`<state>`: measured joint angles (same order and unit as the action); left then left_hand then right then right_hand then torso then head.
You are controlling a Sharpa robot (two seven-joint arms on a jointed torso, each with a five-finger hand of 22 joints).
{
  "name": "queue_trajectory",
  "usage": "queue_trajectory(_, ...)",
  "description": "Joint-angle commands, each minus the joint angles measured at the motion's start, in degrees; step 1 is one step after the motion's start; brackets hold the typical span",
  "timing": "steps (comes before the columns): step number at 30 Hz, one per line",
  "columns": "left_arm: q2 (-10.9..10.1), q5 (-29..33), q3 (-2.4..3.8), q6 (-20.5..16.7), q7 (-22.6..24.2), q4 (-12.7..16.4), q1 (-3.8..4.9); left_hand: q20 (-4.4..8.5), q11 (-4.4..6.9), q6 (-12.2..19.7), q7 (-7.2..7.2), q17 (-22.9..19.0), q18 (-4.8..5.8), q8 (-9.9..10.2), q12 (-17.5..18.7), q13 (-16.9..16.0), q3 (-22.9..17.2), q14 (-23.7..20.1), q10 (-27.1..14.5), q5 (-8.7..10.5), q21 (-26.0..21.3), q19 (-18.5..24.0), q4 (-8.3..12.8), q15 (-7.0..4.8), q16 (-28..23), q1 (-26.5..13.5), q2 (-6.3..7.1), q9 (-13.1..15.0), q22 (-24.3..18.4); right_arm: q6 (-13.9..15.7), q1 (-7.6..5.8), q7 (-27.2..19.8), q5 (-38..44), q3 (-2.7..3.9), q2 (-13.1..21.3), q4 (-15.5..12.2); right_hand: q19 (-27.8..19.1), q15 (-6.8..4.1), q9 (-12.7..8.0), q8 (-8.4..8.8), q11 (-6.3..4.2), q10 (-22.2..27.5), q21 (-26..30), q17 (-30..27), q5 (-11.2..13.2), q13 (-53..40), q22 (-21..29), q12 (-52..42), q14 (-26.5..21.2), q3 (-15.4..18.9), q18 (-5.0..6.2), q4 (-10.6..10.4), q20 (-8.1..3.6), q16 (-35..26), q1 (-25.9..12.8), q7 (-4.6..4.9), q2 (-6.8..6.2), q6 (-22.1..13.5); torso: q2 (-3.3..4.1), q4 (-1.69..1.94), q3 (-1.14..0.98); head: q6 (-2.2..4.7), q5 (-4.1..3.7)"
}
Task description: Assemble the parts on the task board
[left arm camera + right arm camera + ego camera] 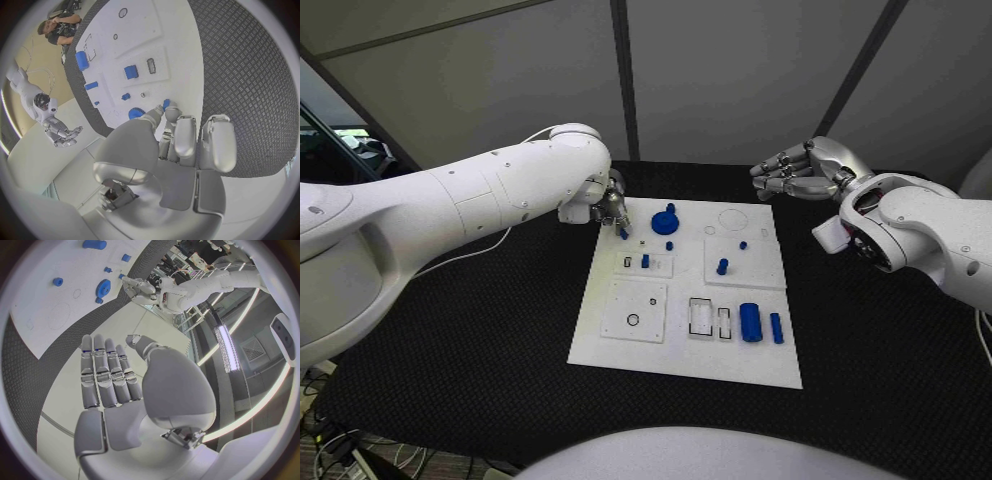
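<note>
The white task board (687, 345) is placed in the middle of the black table (473, 330). The left hand (604, 207) is lowered to the far left corner of the board, and a small blue part (166, 103) is pinched between its fingertips, just above the board's edge. Close beside it, a blue gear (665, 222) is seated on the board. A small blue peg (723, 267) is standing upright near the middle, and two blue cylinders (751, 322) are lying side by side at the near right part, next to rectangular slots. The right hand (795, 168) is held above the table beyond the far right corner of the board, released, with its fingers straight and close together, and nothing is grasped by it.
</note>
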<state>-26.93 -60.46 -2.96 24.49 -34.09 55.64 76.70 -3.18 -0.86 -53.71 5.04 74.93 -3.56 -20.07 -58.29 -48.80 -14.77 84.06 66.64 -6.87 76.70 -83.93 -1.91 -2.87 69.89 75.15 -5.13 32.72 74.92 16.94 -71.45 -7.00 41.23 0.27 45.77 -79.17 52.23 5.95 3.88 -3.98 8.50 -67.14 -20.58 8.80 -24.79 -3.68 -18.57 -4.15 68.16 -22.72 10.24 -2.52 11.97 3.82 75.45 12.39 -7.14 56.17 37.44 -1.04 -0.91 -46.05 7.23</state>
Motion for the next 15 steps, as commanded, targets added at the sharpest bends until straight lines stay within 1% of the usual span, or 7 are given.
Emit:
queue_trajectory(1, -0.1, 0.3, -0.03, 1.1, 0.3, 0.0, 0.06, 0.29, 0.33, 0.1, -0.01, 0.5, 0.22, -0.8, 0.3, 0.2, -3.7, 1.0, 0.4, -0.44, 0.2, -0.2, 1.6, -0.23, 0.2, 0.5, 0.31, 0.2, 2.8, -0.4, -0.11, -0.4, 0.1, 0.03, 0.0, 0.0, 0.4, -0.04, 0.1, -0.23, -0.11, 0.4, 0.2, -0.1, -0.3, 0.0, 0.1, -0.2, -0.5, -0.1, 0.10, -0.1, -0.08, -0.2, -0.1, -0.06, 0.51, -0.3, 0.03, 0.02, 0.00, 0.05, -0.08)
queue_trajectory(3, -0.1, 0.3, -0.04, 0.8, 0.3, 0.0, 0.07, 0.21, 0.29, 0.2, 0.00, 0.5, 0.24, -1.3, 0.4, 0.4, -6.6, 1.0, 0.6, -0.46, 0.2, -0.2, 2.2, -0.14, 0.2, -0.5, 0.80, 0.3, 2.9, -0.4, -0.11, -0.5, 0.1, 0.03, 0.0, 0.0, 0.4, -0.04, 0.1, -0.23, -0.11, 0.4, 0.2, -0.1, -0.3, 0.0, 0.1, -0.2, -0.5, -0.1, 0.10, -0.1, -0.08, -0.2, -0.1, -0.06, 0.51, -0.3, 0.01, 0.01, -0.02, 0.11, -0.05)
queue_trajectory(5, -0.2, 0.3, -0.04, 0.3, 0.4, 0.1, 0.07, 0.22, 0.23, 0.4, 0.04, 0.6, 0.24, -2.0, 0.4, 0.5, -9.2, 1.0, 0.8, -0.42, 0.2, -0.3, 3.1, -0.17, 0.3, -1.4, 1.71, 0.6, 3.0, -0.4, -0.11, -0.4, 0.1, 0.03, 0.0, 0.0, 0.5, -0.04, 0.1, -0.24, -0.10, 0.4, 0.3, -0.1, -0.3, 0.0, 0.2, -0.2, -0.6, -0.2, 0.10, 0.0, -0.09, -0.2, 0.0, -0.05, 0.59, -0.3, 0.01, 0.00, -0.03, 0.12, -0.04)
queue_trajectory(6, -0.3, 0.3, -0.05, 0.0, 0.4, 0.2, 0.07, 0.19, 0.27, 0.4, -0.01, 0.6, 0.25, -2.2, 0.4, 0.4, -10.0, 1.1, 0.9, -0.42, 0.2, -0.3, 3.4, -0.20, 0.3, -1.6, 2.00, 0.7, 3.0, -0.4, -0.11, -0.4, 0.1, 0.03, 0.0, 0.0, 0.5, -0.04, 0.1, -0.24, -0.10, 0.4, 0.3, -0.1, -0.3, 0.0, 0.2, -0.2, -0.6, -0.2, 0.10, 0.0, -0.09, -0.2, 0.0, -0.05, 0.59, -0.3, 0.05, 0.01, -0.03, 0.27, -0.01)
queue_trajectory(10, -0.7, 1.0, -0.06, -1.5, 0.7, 0.6, 0.07, 0.22, 0.43, 0.6, -0.15, 0.8, 0.30, -3.3, 0.1, 0.3, -13.9, 1.2, 1.4, -0.43, 0.4, -0.4, 4.3, -0.18, 0.7, -3.2, 3.15, 1.2, 3.3, -0.4, -0.11, -0.5, 0.1, 0.03, 0.0, 0.0, 0.5, -0.04, 0.1, -0.24, -0.10, 0.4, 0.3, -0.1, -0.3, 0.0, 0.2, -0.2, -0.6, -0.2, 0.10, 0.0, -0.09, -0.2, 0.0, -0.05, 0.59, -0.3, -0.03, 0.12, 0.00, 0.22, -0.07)
queue_trajectory(11, -0.9, 1.5, -0.06, -2.2, 0.8, 1.0, 0.07, 0.24, 0.39, 0.7, -0.28, 0.8, 0.32, -3.9, 0.1, 0.3, -15.8, 1.3, 1.6, -0.44, 0.4, -0.4, 4.7, -0.18, 0.8, -4.0, 3.67, 1.5, 3.4, -0.4, -0.11, -0.5, 0.1, 0.03, 0.0, 0.0, 0.5, -0.04, 0.1, -0.24, -0.10, 0.4, 0.3, -0.1, -0.3, 0.0, 0.2, -0.2, -0.6, -0.2, 0.10, 0.0, -0.09, -0.2, 0.0, -0.05, 0.59, -0.3, -0.06, 0.16, 0.00, 0.29, -0.12)
queue_trajectory(15, -2.8, 3.1, -0.03, -4.7, 1.2, 3.9, 0.10, 0.34, 0.54, 0.8, -0.30, 1.2, 0.38, -5.3, -0.2, 0.2, -19.6, 1.5, 2.2, -0.41, 0.7, -0.6, 5.6, -0.48, 1.3, -5.7, 5.10, 2.3, 3.8, -0.4, -0.11, -0.5, 0.1, 0.03, 0.1, 0.1, 0.5, -0.04, 0.1, -0.24, -0.10, 0.4, 0.3, -0.1, -0.3, 0.0, 0.2, -0.2, -0.6, -0.2, 0.10, 0.0, -0.09, -0.2, 0.0, -0.05, 0.59, -0.3, -0.03, 0.22, 0.05, 0.55, -0.08)
